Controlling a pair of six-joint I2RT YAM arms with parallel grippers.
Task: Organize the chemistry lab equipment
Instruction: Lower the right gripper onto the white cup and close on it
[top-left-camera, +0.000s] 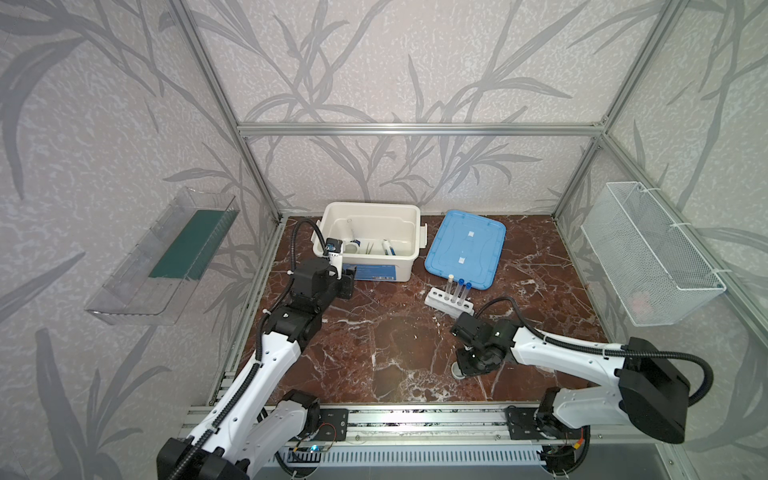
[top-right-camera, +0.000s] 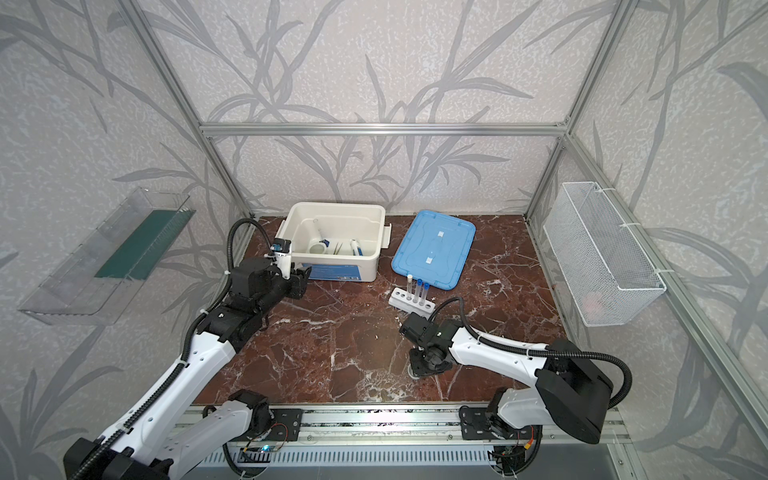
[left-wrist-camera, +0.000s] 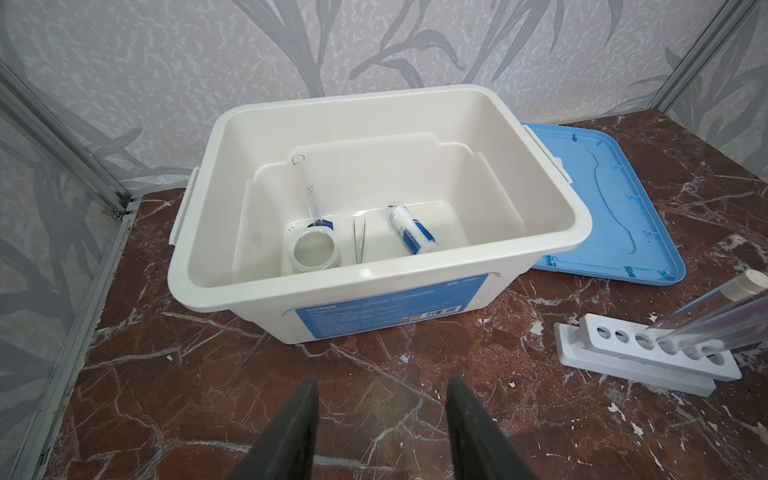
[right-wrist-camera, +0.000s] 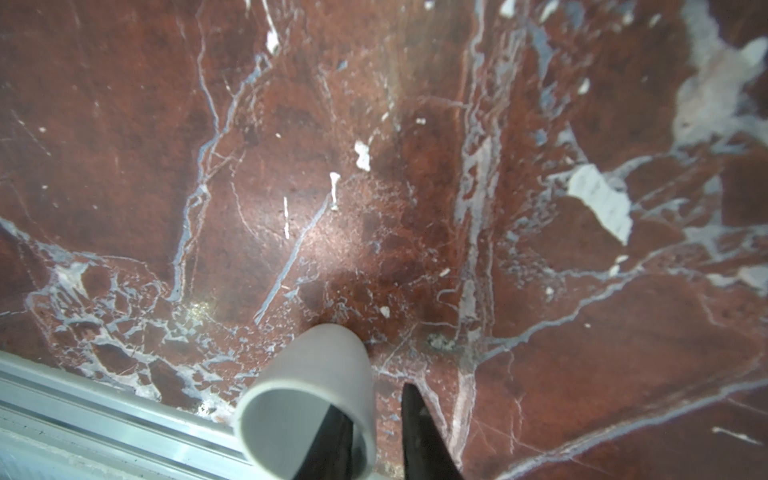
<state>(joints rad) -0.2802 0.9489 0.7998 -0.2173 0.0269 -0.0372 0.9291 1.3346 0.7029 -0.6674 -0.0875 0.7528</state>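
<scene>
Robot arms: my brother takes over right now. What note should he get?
Left gripper: open, empty, in front of the bin.
Right gripper: open, jaws astride the wall of one cup near the front edge of the table, not yet pinching.
Done: second cup, cylinder, tweezers and bottle are in the bin; three tubes stand in the rack.
To do: bin this cup; the lid lies beside the bin.

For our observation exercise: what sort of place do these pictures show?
Probably a robot test enclosure: silver aluminium frame, two white-and-black robot arms, and a white six-hole plastic rack.
</scene>
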